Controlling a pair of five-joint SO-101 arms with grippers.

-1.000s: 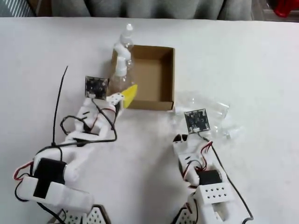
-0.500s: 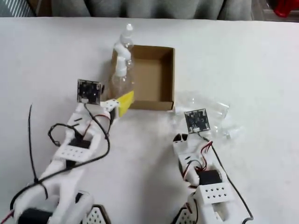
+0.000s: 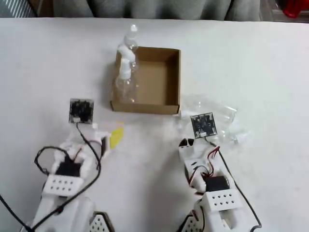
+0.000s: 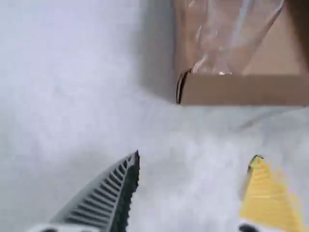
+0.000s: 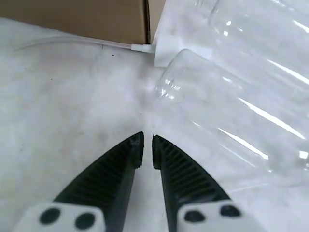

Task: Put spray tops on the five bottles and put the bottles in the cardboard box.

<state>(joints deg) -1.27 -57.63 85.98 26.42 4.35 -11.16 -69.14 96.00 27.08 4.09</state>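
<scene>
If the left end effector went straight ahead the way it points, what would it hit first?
Likely the near wall of the cardboard box, close to its corner; bare table lies between, though depth is unclear.

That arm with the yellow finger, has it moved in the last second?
Yes. The left gripper has pulled back from the front corner of the cardboard box, toward its own base at the near table edge.

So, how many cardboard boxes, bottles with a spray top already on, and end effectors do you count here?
Cardboard box: 1
Bottles with spray top on: 2
End effectors: 2
Total: 5
</scene>
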